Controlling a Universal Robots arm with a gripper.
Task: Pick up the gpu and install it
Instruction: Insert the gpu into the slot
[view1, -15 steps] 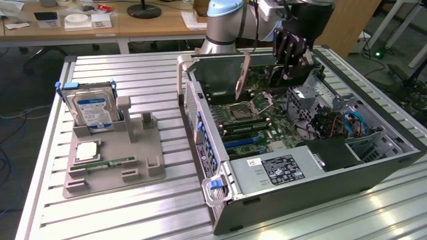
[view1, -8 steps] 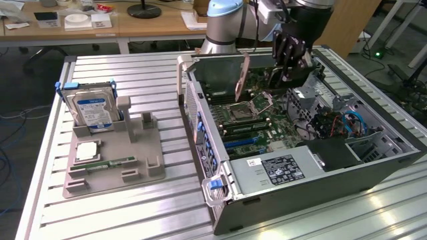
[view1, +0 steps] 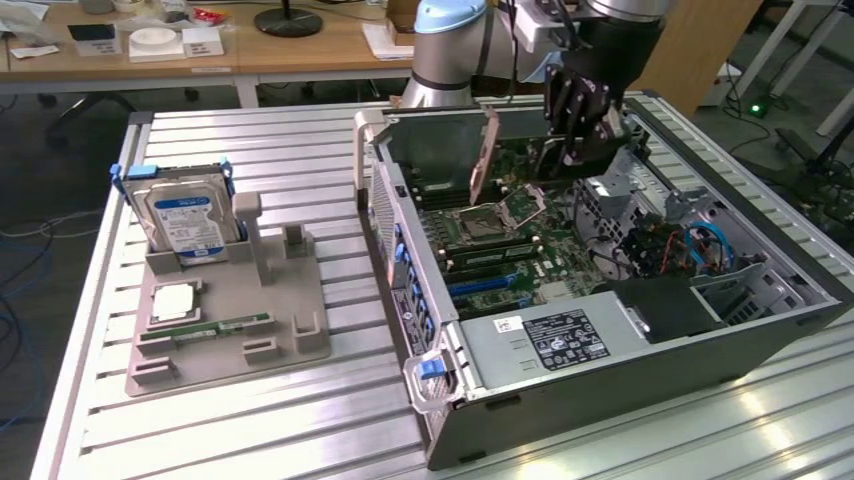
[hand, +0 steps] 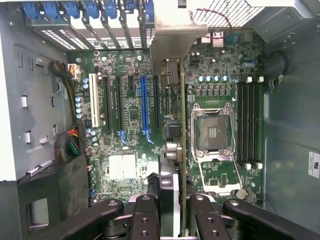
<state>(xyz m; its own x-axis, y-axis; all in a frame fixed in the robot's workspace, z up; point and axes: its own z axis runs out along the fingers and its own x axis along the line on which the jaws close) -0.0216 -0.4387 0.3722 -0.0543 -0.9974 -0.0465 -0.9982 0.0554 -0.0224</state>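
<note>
The computer case (view1: 641, 340) lies on its side on the ribbed aluminium tabletop (view1: 267, 420), its open side facing up, so the room for moving is bounded by its sheet-metal walls. Inside, the power supply (view1: 547, 340) fills the near end and a tangle of blue cables (view1: 701, 245) sits towards the exterior view's right. The green motherboard (hand: 130, 125) covers the floor of the case.

The hand (view1: 583, 140) hangs above the far end of the case, its black fingers (hand: 200, 210) drawn narrow and clamped on the gpu (view1: 534, 160). In the wrist view the hand (hand: 172, 192) grips one end of the gpu (hand: 174, 127), a thin flat card seen edge-on with a bright bent metal bracket at its other end, near the case's slotted rear wall. The card hangs over the motherboard between the long blue slot (hand: 144, 105) and the square processor socket (hand: 212, 132); whether it touches the board I cannot tell.

Well apart, towards the exterior view's left, a grey moulded holder (view1: 227, 310) carries an upright silver hard drive (view1: 187, 225) and a narrow green memory stick (view1: 220, 327).
</note>
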